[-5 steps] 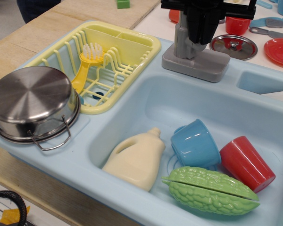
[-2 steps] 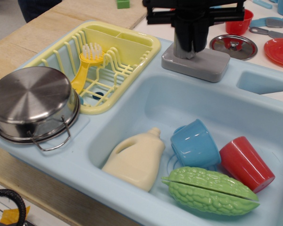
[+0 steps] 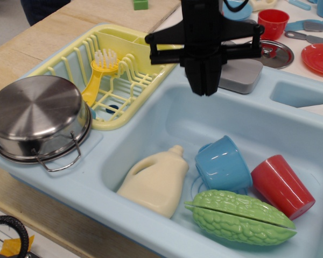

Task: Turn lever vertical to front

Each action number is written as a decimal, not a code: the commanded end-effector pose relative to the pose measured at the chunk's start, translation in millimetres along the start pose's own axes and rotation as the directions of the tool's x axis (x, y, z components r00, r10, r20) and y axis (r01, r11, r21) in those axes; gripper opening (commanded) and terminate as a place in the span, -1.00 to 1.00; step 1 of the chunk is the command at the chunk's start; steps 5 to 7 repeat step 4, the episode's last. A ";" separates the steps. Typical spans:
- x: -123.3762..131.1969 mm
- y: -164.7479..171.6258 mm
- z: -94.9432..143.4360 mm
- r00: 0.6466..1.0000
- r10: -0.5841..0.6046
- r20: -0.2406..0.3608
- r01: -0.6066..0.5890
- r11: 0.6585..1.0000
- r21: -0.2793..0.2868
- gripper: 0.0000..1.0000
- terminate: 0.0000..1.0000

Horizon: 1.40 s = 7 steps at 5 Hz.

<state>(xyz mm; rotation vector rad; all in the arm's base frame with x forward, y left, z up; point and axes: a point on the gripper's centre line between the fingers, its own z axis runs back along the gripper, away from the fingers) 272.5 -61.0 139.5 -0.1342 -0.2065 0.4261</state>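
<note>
My black gripper (image 3: 205, 90) hangs over the back edge of the sink basin, in front of the tap. Its fingers (image 3: 198, 80) look pressed together with no gap, and nothing shows between them. The lever's upright post and its knob are hidden behind the gripper. Only the lever's grey rectangular base (image 3: 241, 75) shows, on the sink's back rim, just right of and behind the fingers.
The light blue sink (image 3: 151, 121) holds a cream bottle (image 3: 156, 180), a blue cup (image 3: 222, 164), a red cup (image 3: 281, 185) and a green gourd (image 3: 239, 217). A yellow rack (image 3: 167, 59) with a brush (image 3: 97, 75) and a steel pot (image 3: 36, 118) stand left. A silver lid (image 3: 274, 51) lies behind.
The gripper has moved left, forward and down, from around the lever's post to in front of it. The post showed before and is now covered.
</note>
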 end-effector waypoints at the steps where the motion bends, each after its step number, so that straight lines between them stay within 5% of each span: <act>1: 0.8 2.9 10.3 0.997 0.073 0.025 -0.073 0.997 -0.012 -1.00 -1.00; 2: -2.4 3.3 11.7 0.995 0.097 0.027 -0.097 0.995 -0.006 -1.00 -1.00; 3: -6.8 5.3 11.3 0.993 0.116 0.018 -0.116 0.993 -0.029 1.00 -1.00; 4: -6.8 5.3 11.3 0.993 0.116 0.018 -0.116 0.993 -0.029 1.00 1.00; 7: -6.8 5.3 11.3 0.993 0.116 0.018 -0.116 0.993 -0.029 1.00 1.00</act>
